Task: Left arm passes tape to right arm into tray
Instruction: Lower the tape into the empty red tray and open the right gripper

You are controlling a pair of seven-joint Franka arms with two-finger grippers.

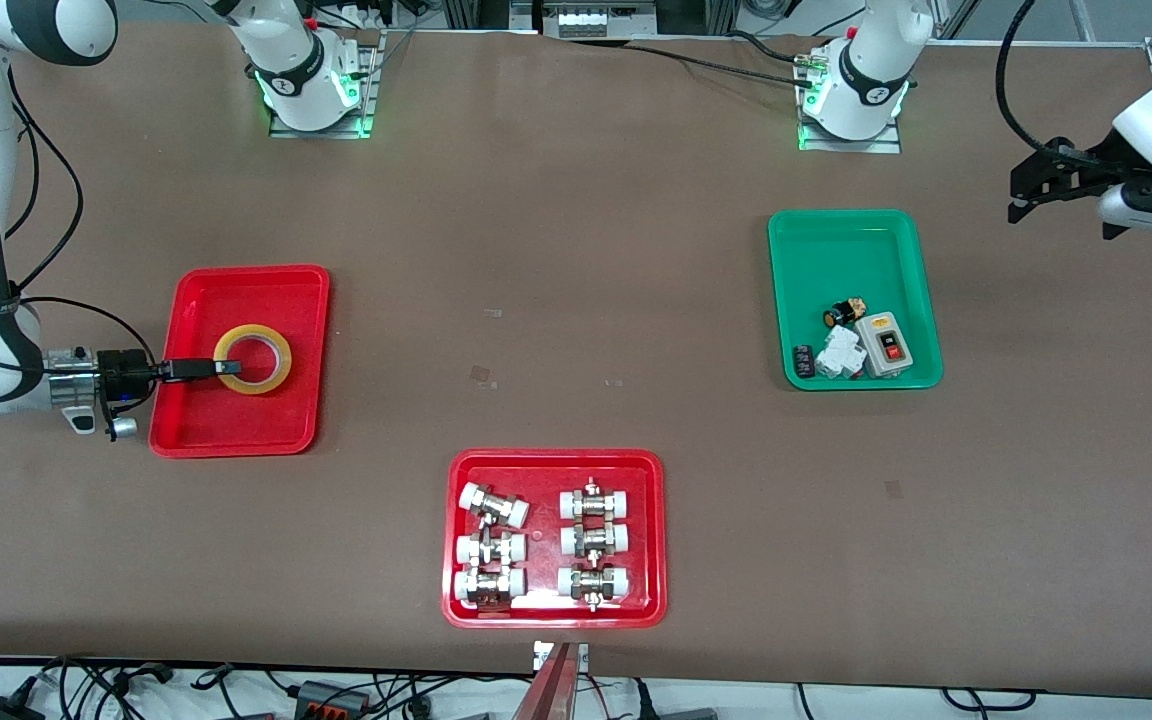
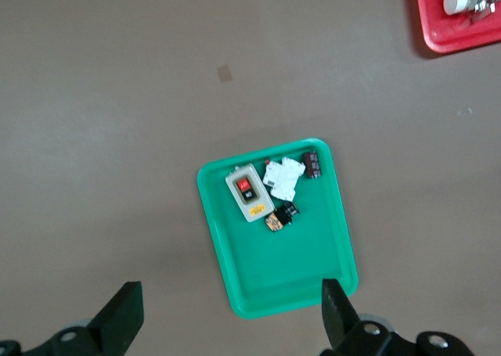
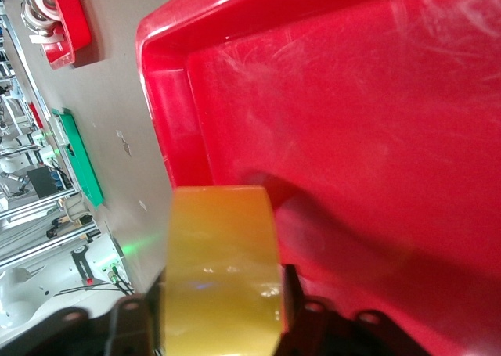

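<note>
The yellow tape [image 1: 254, 358] is in the plain red tray [image 1: 236, 272] toward the right arm's end of the table. My right gripper [image 1: 226, 368] reaches in level over the tray's rim and has the tape's band between its fingers. In the right wrist view the tape [image 3: 223, 262] fills the gap between the fingers of my right gripper [image 3: 223, 287], low over the tray's floor [image 3: 352, 121]; I cannot tell whether it touches. My left gripper [image 1: 1031, 195] is open and empty, up in the air over the bare table beside the green tray, with nothing in its gap [image 2: 231, 317].
A green tray [image 1: 836, 250] holds a grey switch box and small parts; it shows in the left wrist view [image 2: 297, 278]. A red tray with white-and-metal fittings [image 1: 556, 460] sits near the front edge, its corner in the left wrist view [image 2: 446, 39].
</note>
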